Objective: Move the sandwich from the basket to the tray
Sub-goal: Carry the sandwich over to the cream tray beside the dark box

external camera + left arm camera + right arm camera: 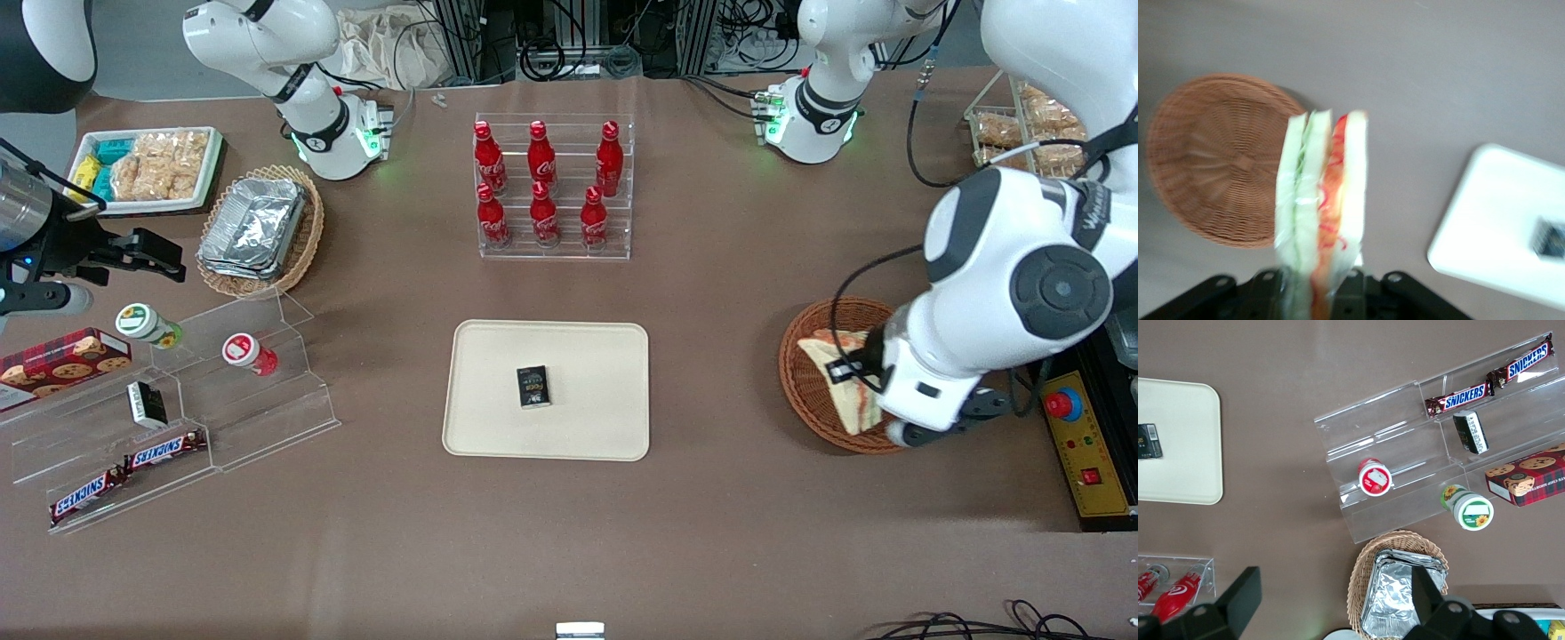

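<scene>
My left gripper (859, 373) is shut on the sandwich (855, 411), a clear-wrapped wedge of white bread with red and green filling. In the left wrist view the sandwich (1321, 180) stands up from between the gripper (1319, 279) fingers, lifted off the round reddish-brown basket (1218, 153), whose woven bottom shows bare. From the front, gripper and sandwich hang over the basket (803, 391) at the working arm's end of the table. The cream tray (587, 431) lies mid-table, toward the parked arm from the basket. The tray (1485, 227) also shows beside the sandwich.
A small dark packet (533, 387) lies on the tray. A clear rack of red bottles (553, 191) stands farther from the front camera. A yellow box with a red stop button (1080, 436) sits beside the basket. Acrylic shelves with snacks (178, 427) stand toward the parked arm's end.
</scene>
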### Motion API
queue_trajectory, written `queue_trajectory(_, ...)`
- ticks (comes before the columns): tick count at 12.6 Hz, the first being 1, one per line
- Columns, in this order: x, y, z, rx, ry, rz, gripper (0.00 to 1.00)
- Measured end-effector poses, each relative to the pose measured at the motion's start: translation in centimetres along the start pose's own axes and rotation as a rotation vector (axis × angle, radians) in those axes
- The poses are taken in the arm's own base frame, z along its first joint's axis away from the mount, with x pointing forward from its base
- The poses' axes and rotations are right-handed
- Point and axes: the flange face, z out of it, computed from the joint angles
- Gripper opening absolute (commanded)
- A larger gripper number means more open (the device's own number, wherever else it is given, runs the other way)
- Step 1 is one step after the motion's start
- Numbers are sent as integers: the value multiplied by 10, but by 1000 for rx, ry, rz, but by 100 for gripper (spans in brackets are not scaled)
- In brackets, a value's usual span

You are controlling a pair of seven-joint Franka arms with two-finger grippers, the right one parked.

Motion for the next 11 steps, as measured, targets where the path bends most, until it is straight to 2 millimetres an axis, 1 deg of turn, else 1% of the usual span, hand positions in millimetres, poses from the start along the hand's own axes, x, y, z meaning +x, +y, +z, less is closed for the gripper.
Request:
queue_trajectory(1, -15, 33, 7, -11, -9, 65, 0)
queue_trajectory(2, -29, 67, 21, -18, -13, 125, 0)
queue_trajectory(3, -40, 101, 41, -28, -3, 180, 0)
queue_trajectory(4, -47, 131, 61, -59, 17, 223, 0)
queue_trajectory(5, -48, 156, 85, -106, 34, 250, 0)
queue_trajectory(6, -44, 175, 113, -152, 43, 261, 0)
queue_trajectory(7, -39, 187, 143, -188, 49, 263, 0)
queue_trajectory(9, -27, 201, 201, -204, 53, 255, 0)
queue_trajectory(10, -27, 206, 227, -177, 52, 258, 0)
queue_trajectory(11, -30, 212, 247, -145, 57, 267, 0)
